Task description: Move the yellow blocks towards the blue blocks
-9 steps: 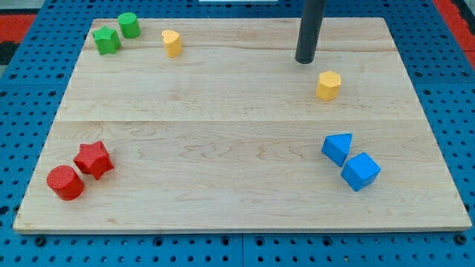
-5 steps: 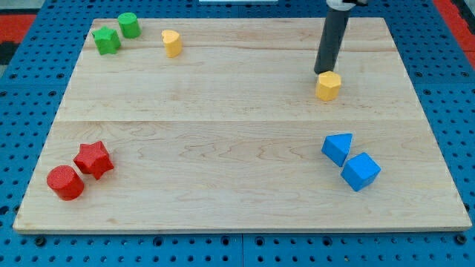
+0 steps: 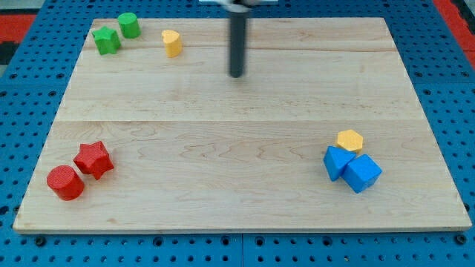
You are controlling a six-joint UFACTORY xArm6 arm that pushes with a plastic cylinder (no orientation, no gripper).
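Board: pale wooden board, lying on a blue pegboard.
Top left corner: green star block just beside green cylinder.
Bottom left corner: red star block touching red cylinder.

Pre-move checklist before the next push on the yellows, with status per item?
1. First yellow delivered: ok. The yellow hexagonal block sits against the two blue blocks at the view's right.
2. Second yellow located: ok. The other yellow block is near the view's top left, far from the blues.
3. My tip placed to push it: not ok. It is to the view's right of that block and slightly lower, not touching; it needs to be on the block's far left side.
4. Path to the blues: ok. No blocks lie between.
5. Bystanders: ok. The green blocks and red blocks are off the route.
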